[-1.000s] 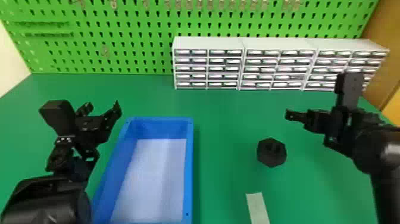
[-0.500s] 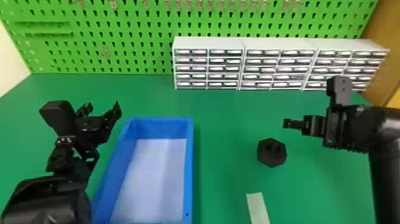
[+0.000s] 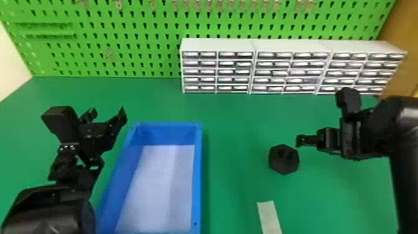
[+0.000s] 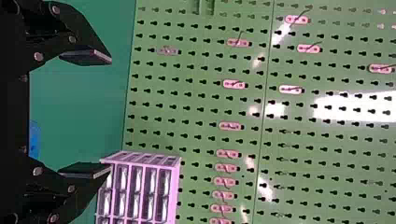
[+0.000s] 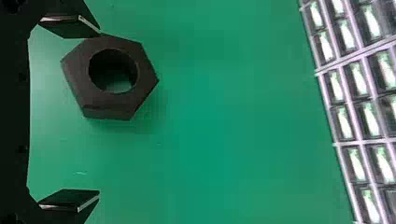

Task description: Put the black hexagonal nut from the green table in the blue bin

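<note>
Bin [image 3: 197, 174] on table [image 3: 236, 124], left of nut [image 3: 283, 168]; strip [image 3: 269, 216] before nut; drawer units [image 3: 217, 72] behind, pegboard [image 3: 140, 46] behind units.

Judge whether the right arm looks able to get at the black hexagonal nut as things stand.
Likely yes: the right gripper is open near the black hexagonal nut, nothing visible between them, though slightly off-centre.

White glare patches the pegboard [image 4: 196, 109], and soft shadow seemingly edges the nut [image 5: 109, 103].

Left tool [image 3: 107, 113] points forward, fingers spread; right tool [image 3: 300, 141] points inward, its fingers wide apart.
</note>
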You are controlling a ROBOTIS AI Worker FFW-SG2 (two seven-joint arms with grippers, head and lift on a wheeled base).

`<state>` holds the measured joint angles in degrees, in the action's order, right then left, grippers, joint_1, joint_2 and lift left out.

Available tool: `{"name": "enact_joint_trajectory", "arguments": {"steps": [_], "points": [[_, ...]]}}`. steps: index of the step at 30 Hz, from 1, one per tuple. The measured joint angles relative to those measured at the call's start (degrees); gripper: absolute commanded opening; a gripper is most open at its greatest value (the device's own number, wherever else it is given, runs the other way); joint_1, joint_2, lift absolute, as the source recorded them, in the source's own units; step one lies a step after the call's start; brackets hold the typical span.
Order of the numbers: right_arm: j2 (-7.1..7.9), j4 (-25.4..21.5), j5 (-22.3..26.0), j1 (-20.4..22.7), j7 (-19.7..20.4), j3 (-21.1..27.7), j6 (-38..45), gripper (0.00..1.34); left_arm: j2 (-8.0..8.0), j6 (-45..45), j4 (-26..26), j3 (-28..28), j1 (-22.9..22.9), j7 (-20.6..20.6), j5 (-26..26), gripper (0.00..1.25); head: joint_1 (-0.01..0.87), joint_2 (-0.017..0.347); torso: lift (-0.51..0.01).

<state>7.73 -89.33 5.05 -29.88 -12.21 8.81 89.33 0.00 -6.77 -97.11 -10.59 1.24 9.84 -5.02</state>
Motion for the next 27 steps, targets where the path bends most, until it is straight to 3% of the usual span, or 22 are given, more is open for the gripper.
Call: {"name": "enact_joint_trajectory", "arguments": {"steps": [10,27], "points": [[0.15,4.05,-3.31,-2.91,-0.01,-1.79,0.67,1.23,0.00,0.00,-0.01,0.14,-0.01,-0.09,0.18,0.81,0.686,0.051,-0.097],[1.23,10.19,-2.88,-3.82,-0.01,-3.33,-0.44,1.23,0.00,0.00,-0.01,0.25,0.09,-0.24,-0.12,0.81,0.686,0.051,-0.097]]}}
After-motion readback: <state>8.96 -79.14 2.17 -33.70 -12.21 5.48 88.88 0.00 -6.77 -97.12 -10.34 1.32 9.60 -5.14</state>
